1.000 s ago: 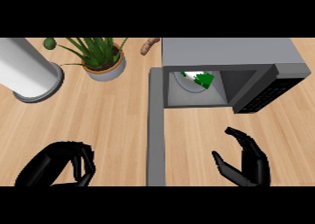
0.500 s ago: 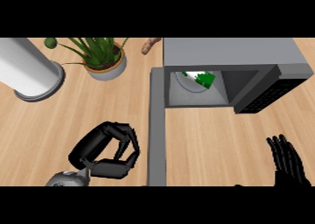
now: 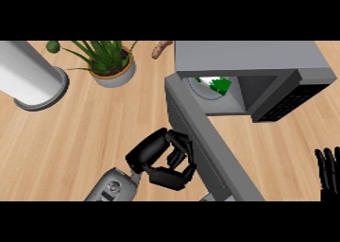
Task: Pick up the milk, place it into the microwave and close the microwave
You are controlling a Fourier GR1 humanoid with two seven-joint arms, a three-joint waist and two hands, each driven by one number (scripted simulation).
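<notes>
My left hand [image 3: 162, 158] has its fingers curled and holds nothing; it is touching the open microwave door [image 3: 204, 142] from the nine o'clock side. My right hand [image 3: 333, 172] rests open at four o'clock. The milk [image 3: 216, 85] sits inside the microwave [image 3: 246, 59] at one o'clock, on a plate. I think the milk is light and stiff, so it should not tip easily. The door has wood counter [image 3: 75, 137] free beside it.

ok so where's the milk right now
In the head view the milk sits inside the open microwave at upper right, on the round plate. The left hand is at the open door below it.
</notes>
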